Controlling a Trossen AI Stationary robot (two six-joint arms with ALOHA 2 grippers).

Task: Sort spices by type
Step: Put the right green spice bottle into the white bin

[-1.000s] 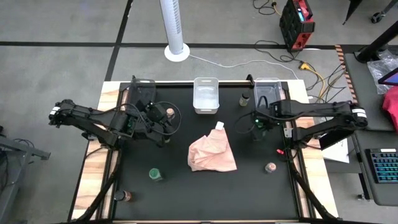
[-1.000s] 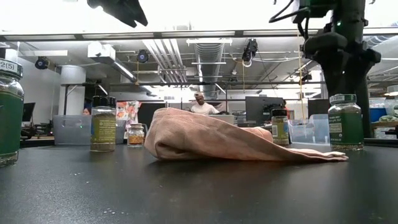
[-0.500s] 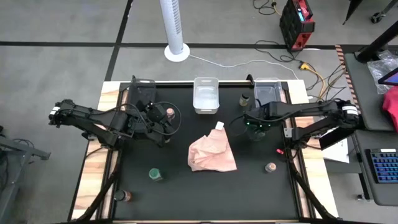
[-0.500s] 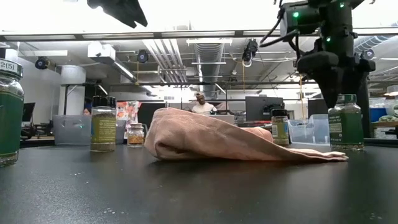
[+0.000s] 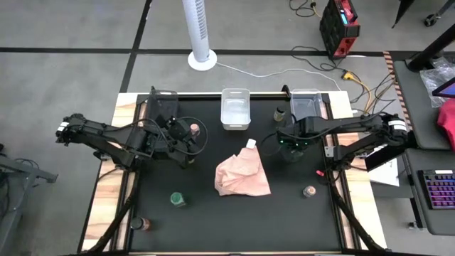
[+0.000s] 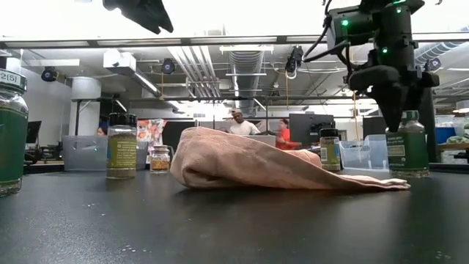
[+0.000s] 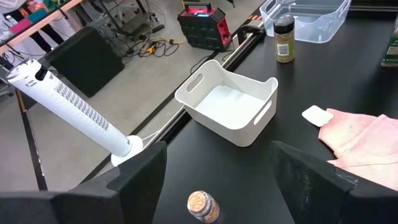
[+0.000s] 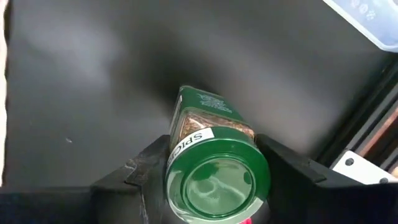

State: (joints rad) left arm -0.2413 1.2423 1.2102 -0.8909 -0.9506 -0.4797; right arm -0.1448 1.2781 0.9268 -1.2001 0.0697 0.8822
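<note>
My right gripper [image 8: 214,163] points down over a green-lidded spice jar [image 6: 407,147] that stands upright near the table's right side, right of a pink cloth [image 5: 243,174]; its fingers are closed in on the lid. My left gripper [image 7: 217,186] hangs open high above the table's far left, over a tan-lidded jar [image 7: 203,207] standing on its base. More spice jars stand on the table: a green-lidded one [image 5: 177,200], one at the near left corner [image 5: 144,223], a tan-pink-lidded one [image 5: 309,192] and a dark-lidded one [image 5: 280,113]. My right gripper holds the green lid [image 8: 175,167] at the jar's top, pinched between its two fingers [image 8: 146,171], one on each side of the rim. The fingers come from above, pointing down. The jar stands upright with its base on the table.
A white bin [image 5: 236,108] stands at the far middle, with clear bins at the far right [image 5: 306,103] and far left [image 5: 162,99]. The crumpled cloth lies mid-table with a small white tag [image 5: 251,144] at its far end. People move in the room behind.
My right gripper has come down and slightly toward the table's left, onto the green-lidded jar, which has stayed in place. The left arm has kept still.
</note>
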